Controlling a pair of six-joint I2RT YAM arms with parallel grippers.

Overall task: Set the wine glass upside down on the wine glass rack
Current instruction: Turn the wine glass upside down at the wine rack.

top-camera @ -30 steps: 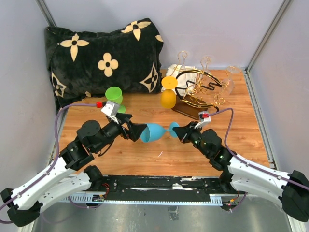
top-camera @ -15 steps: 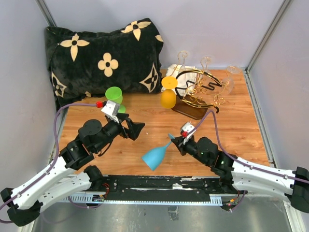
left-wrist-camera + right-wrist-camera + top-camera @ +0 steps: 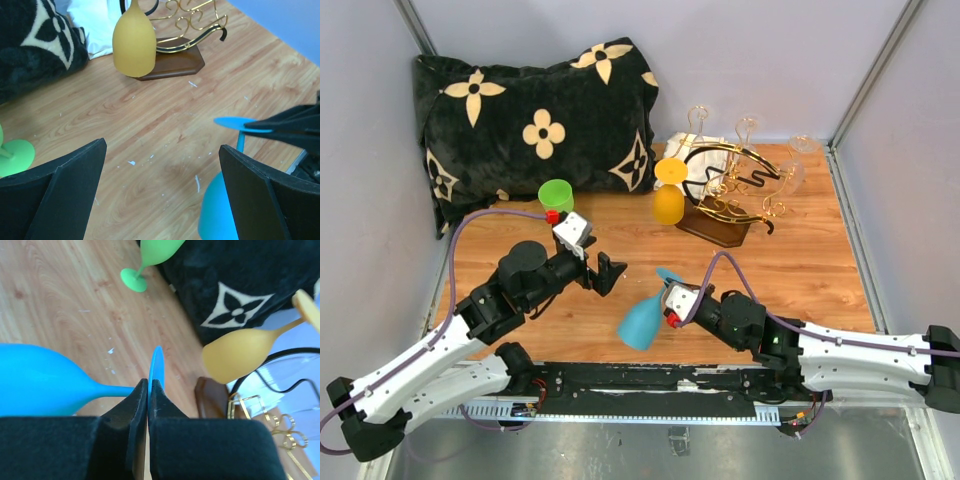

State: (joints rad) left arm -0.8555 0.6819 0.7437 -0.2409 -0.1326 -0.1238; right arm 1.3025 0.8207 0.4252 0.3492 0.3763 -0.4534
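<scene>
A blue wine glass (image 3: 640,320) hangs tilted over the table's near middle, its bowl low and to the left. My right gripper (image 3: 672,300) is shut on the thin foot disc (image 3: 156,365), with the stem and bowl (image 3: 35,385) off to the left of the jaws. My left gripper (image 3: 610,272) stands open just left of the glass with nothing in it; the blue bowl (image 3: 217,215) shows beside its right finger. The wine glass rack (image 3: 730,190), gold wire on a dark wooden base (image 3: 172,62), stands at the back right.
A yellow glass (image 3: 668,200) hangs bowl-down at the rack's left side. A green glass (image 3: 556,193) stands upright by the black flowered pillow (image 3: 535,120) at the back left. Clear glasses (image 3: 748,128) and a white cloth (image 3: 695,150) sit behind the rack.
The right gripper carried the blue glass by its foot left and toward the near edge, the bowl swinging down. The bowl left the open left jaws, and that gripper turned slightly.
</scene>
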